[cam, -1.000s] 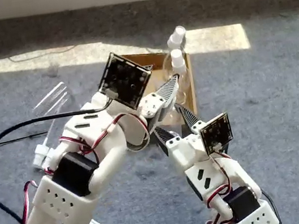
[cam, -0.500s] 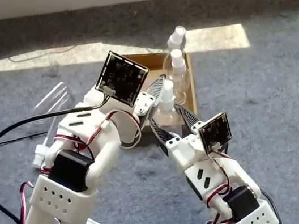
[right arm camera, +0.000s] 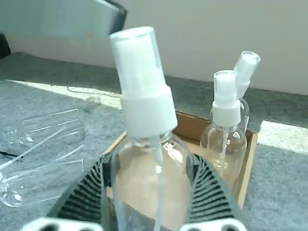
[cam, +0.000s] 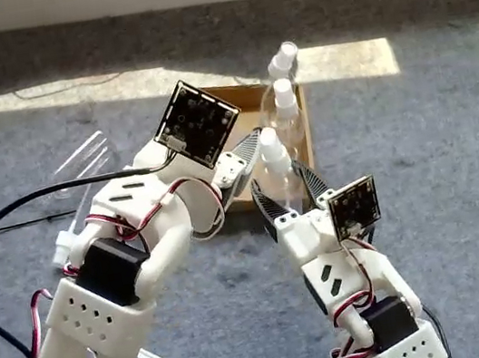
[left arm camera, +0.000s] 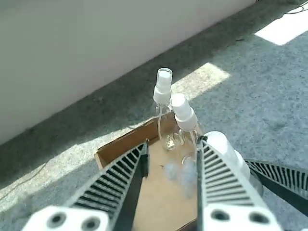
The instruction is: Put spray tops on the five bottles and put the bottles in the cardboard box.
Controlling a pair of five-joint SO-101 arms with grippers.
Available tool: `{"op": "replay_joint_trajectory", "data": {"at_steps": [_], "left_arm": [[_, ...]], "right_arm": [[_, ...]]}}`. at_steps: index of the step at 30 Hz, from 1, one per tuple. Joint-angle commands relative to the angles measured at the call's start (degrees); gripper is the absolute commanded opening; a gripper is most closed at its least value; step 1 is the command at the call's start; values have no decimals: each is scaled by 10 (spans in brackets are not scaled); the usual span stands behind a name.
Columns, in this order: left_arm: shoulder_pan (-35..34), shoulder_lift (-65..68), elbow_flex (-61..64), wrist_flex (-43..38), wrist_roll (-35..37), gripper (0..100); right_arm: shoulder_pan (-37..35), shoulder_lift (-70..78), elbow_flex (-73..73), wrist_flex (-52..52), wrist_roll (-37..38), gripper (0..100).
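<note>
My right gripper (cam: 282, 186) is shut on a clear bottle (cam: 275, 162) with a white spray top, held upright at the near edge of the cardboard box (cam: 231, 98). In the right wrist view the bottle (right arm camera: 149, 183) stands between the fingers of the right gripper (right arm camera: 150, 166). Two topped bottles (cam: 283, 103) stand inside the box at its far right side. My left gripper (cam: 251, 148) is open just left of the held bottle's top (left arm camera: 224, 149), with nothing between its fingers (left arm camera: 137, 168), above the box (left arm camera: 120, 147).
Two clear bottles (right arm camera: 43, 127) lie on the grey carpet left of the box, also in the high view (cam: 80, 160). Loose white spray tops (cam: 67, 249) lie near them by a black cable. Sunlit patches cross the floor behind the box.
My left gripper has drawn back to the left off the bottle's top. The right gripper has carried the bottle slightly right and toward the box.
</note>
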Motion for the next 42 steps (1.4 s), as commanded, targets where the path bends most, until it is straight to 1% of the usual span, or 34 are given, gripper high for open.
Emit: {"op": "replay_joint_trajectory", "data": {"at_steps": [1,3,6,11,14,19,24,25,28,29,30,33,38,40,42], "left_arm": [[-2,-31,-63,4,-6,164],[-6,-53,-80,4,-7,162],[-41,-84,-74,22,-43,161],[-121,-133,0,25,-54,161],[-159,-185,72,25,-53,161],[-173,-302,229,21,-53,161],[-182,-422,376,20,-55,161],[-195,-443,395,19,-55,161],[-226,-487,434,19,-55,161],[-233,-498,443,19,-55,161],[-235,-506,451,19,-54,161],[-235,-511,462,19,-53,161],[-234,-511,470,18,-53,161],[-234,-511,478,5,-53,161],[-234,-511,487,-5,-53,161]], "right_arm": [[8,-5,-41,-14,-3,5],[9,-5,-41,-14,-3,5],[15,1,-42,-15,-2,5],[50,3,-69,-69,-2,5],[64,17,-76,-77,-2,5],[69,122,-124,-119,-2,5],[69,255,-163,-225,3,5],[68,280,-162,-247,23,5],[65,335,-153,-301,139,5],[65,344,-137,-320,163,5],[65,346,-123,-342,161,5],[68,340,-82,-399,107,5],[69,340,-22,-445,24,5],[69,341,-5,-470,6,5],[69,341,7,-479,7,5]]}}
